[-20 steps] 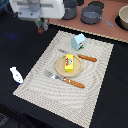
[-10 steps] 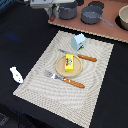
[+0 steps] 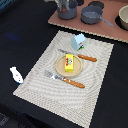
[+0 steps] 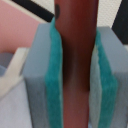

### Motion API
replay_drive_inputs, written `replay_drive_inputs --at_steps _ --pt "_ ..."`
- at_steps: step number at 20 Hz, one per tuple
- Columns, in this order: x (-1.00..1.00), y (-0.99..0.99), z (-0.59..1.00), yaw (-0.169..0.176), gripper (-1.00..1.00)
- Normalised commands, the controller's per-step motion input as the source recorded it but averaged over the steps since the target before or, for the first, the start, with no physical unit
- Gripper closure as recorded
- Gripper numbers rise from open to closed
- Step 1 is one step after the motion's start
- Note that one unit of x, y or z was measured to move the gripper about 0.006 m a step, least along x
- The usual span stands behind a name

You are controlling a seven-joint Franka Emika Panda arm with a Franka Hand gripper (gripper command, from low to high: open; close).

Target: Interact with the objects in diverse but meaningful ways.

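In the wrist view my gripper is shut on a dark reddish-brown stick, which stands upright between the grey pads with teal lining. The gripper and stick are only just in the exterior view. There, a yellow pack with red-white print lies on a round wooden plate on the woven placemat. A light blue-and-white little box stands at the mat's far edge. A white scoop-like piece lies on the dark table off the mat's left side.
An orange-handled knife and fork lie either side of the plate. A pinkish board at the back holds a grey pot, a grey pan and a bowl.
The arm, seen at the exterior view's top left a second ago, has moved up and to the right, almost out of that view. The items on the mat have not moved.
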Motion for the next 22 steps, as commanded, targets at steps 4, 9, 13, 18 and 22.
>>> replay_drive_inputs --at_steps 4,9,13,18,22 --pt "0.84 0.65 0.40 -0.025 1.00" --pt "0.83 0.65 0.38 -0.024 1.00" --pt "0.85 0.64 0.43 -0.024 1.00" --pt "0.84 0.65 0.40 -0.023 1.00" --pt "0.82 0.65 0.34 -0.021 1.00"
